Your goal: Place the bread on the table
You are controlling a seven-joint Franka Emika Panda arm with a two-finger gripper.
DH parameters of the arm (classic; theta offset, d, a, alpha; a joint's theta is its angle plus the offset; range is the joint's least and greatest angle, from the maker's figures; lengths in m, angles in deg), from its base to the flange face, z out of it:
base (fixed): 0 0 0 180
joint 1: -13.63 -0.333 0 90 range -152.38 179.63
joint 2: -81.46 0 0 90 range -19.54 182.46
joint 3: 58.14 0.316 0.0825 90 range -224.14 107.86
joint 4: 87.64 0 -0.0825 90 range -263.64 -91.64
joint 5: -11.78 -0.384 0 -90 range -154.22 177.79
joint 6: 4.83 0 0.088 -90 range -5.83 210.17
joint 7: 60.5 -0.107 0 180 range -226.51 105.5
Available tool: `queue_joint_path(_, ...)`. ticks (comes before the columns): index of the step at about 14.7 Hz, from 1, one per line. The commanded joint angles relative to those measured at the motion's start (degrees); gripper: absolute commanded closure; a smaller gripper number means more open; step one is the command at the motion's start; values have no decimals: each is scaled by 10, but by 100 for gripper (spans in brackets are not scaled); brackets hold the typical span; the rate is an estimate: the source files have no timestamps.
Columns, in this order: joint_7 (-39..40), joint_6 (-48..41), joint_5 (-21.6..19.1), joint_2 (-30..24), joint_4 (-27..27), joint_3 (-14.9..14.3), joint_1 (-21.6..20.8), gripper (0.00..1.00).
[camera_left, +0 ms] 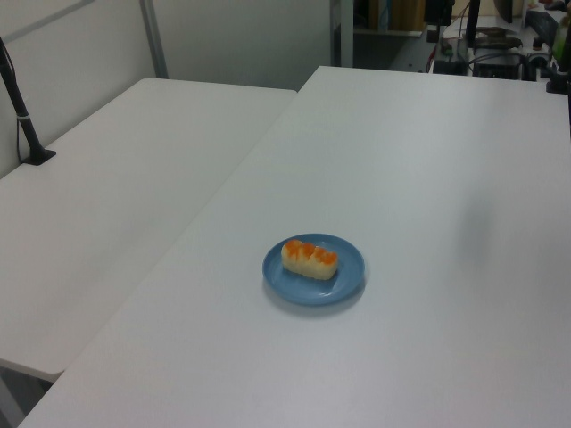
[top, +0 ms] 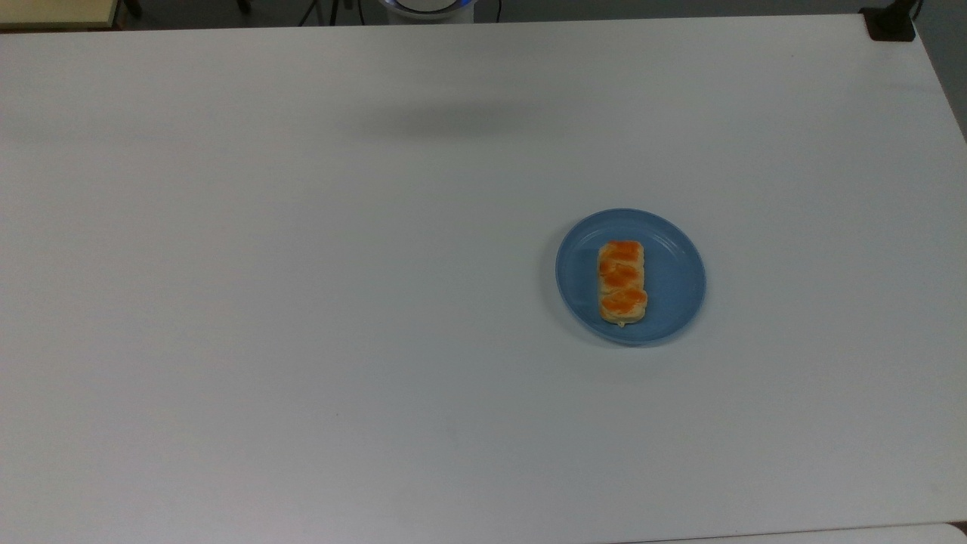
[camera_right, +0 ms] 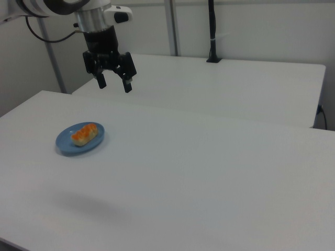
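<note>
- Bare white table [top: 302, 340] lies closest to every camera, and it gives me plenty of free surface on all sides for setting something down.
- On this table sits a round blue plate [top: 672, 249], and the bread [top: 622, 282] rests inside it, lying flat with its three orange glazed bumps up.
- From the top view the loaf runs lengthwise up and down the picture, a little toward the top view's left of the plate's middle; I judge this leaves its two long sides free for a pinch across the narrow width.
- My gripper [camera_right: 113, 83] hangs high in the air in the right view, well apart from the plate, with its two fingers spread and holding nothing (they point downward, ready for a descent from above).
- I judge that the task is at its beginning: the bread is not yet lifted.
- Next I should bring the gripper over the loaf and descend; the shallow rim should not block the fingers, I think.
</note>
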Motion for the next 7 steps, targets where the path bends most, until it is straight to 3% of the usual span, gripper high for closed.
queue_joint_path(1, 8, 52, -33, -8, -22, -3, -2, 0)
queue_joint_path(7, 7, 50, -34, -8, -22, -3, -3, 0)
